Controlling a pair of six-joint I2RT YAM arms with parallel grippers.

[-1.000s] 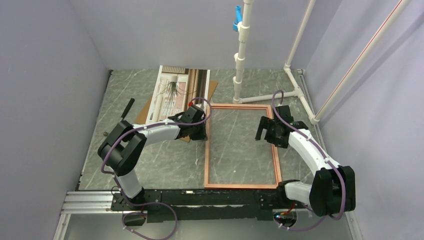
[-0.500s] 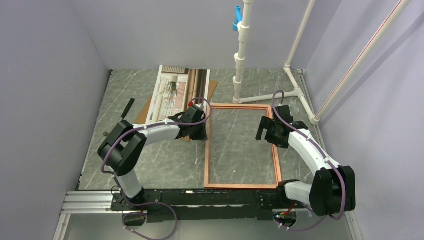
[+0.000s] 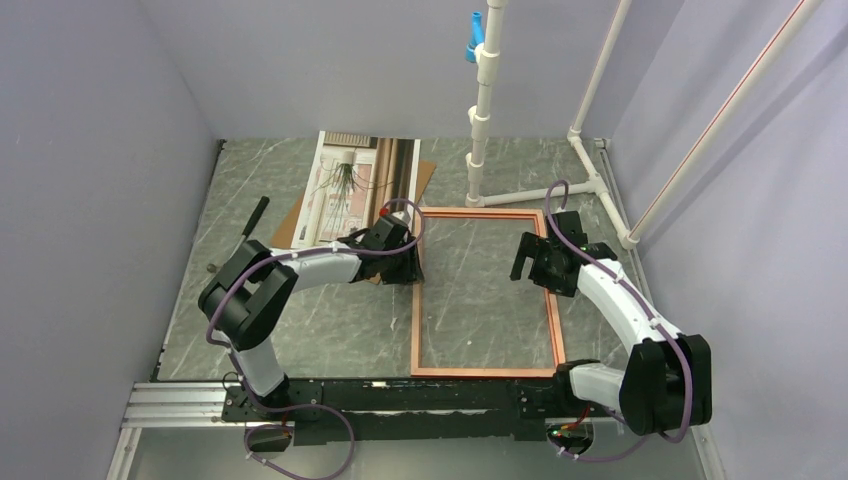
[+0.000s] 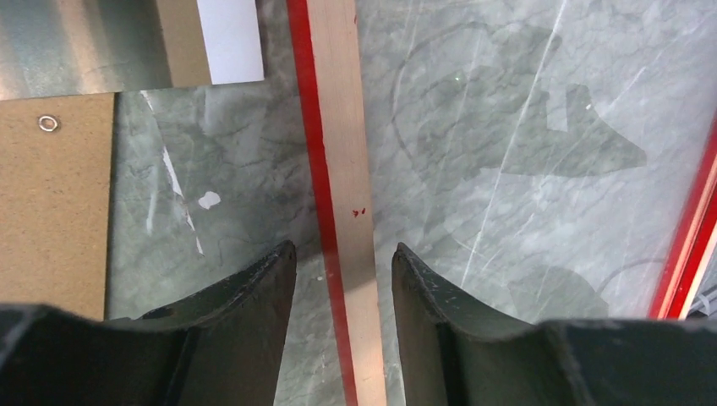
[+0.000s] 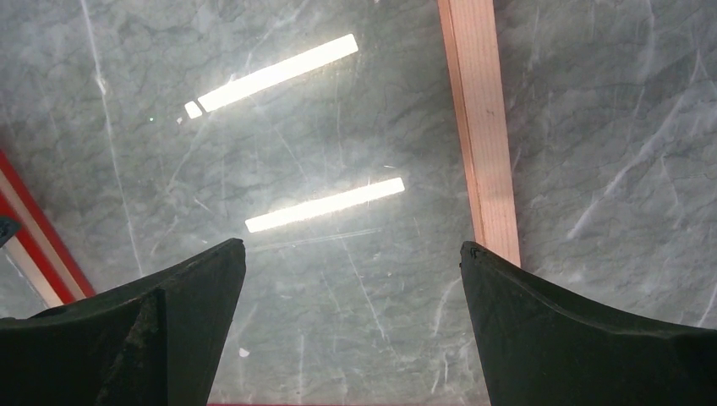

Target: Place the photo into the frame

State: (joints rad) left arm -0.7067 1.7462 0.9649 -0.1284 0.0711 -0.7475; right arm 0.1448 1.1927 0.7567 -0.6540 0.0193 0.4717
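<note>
The frame (image 3: 415, 325) lies flat mid-table with its copper-orange back up and red at its edges. The photo (image 3: 350, 180) lies at the back left, plant picture up, partly on a brown backing board (image 3: 291, 222). My left gripper (image 3: 408, 266) is open. Its jaws straddle the frame's left rail (image 4: 342, 169) with a gap on each side, as the left wrist view (image 4: 342, 254) shows. My right gripper (image 3: 528, 262) is open and empty over the pane, just inside the frame's right rail (image 5: 478, 127). The right wrist view (image 5: 351, 254) shows it wide open.
A white pipe stand (image 3: 480, 130) rises behind the frame, its base pipes running to the back right. A black stick (image 3: 255, 215) lies at the left. The backing board (image 4: 51, 194) and a white paper corner (image 4: 228, 38) lie left of the rail.
My left gripper has shifted slightly to the right, and the frame has slid a little right with it. The right arm has barely moved.
</note>
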